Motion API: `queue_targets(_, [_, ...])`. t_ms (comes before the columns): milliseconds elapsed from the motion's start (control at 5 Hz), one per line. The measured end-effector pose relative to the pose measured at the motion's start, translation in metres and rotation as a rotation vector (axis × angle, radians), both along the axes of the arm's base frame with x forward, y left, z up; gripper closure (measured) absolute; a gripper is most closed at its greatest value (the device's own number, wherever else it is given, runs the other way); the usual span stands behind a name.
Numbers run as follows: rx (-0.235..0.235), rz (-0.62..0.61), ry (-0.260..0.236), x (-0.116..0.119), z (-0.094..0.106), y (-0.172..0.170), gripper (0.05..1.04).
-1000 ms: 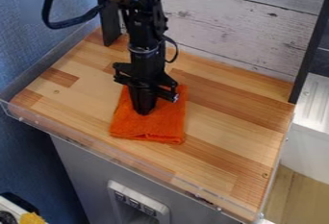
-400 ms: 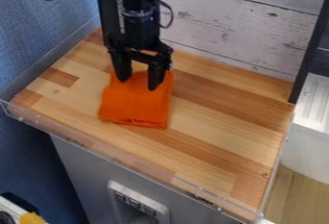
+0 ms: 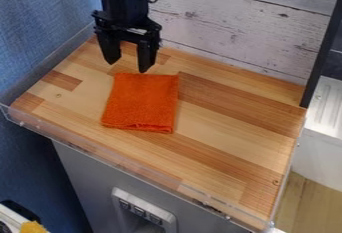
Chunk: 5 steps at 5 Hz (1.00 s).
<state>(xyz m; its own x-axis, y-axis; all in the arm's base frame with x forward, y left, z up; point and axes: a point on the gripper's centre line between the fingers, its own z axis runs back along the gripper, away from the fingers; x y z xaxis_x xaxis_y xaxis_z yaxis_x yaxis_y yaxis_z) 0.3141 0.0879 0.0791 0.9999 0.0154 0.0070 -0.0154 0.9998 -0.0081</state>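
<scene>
Orange cloth [image 3: 141,102] lies folded flat on the desk [image 3: 230,127], gripper [image 3: 127,66] wide open and empty by its far edge. Handling looks pretty much done, nothing obvious left.

Black robot hand [image 3: 128,63] with fingers apart above a wooden worktop [image 3: 227,122], folded orange cloth [image 3: 141,102] lying just beside it, whitewashed plank wall [image 3: 247,27] behind, something yellow [image 3: 32,227], perhaps a sponge, at lower left.
</scene>
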Motion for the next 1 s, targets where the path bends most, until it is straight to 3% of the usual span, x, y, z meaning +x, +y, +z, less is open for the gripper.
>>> queue_targets(600, [0.014,-0.013,-0.031,0.000,0.011,0.009,0.084])
queue_targets(1000, [0.011,0.000,-0.010,-0.008,0.005,0.011,0.084])
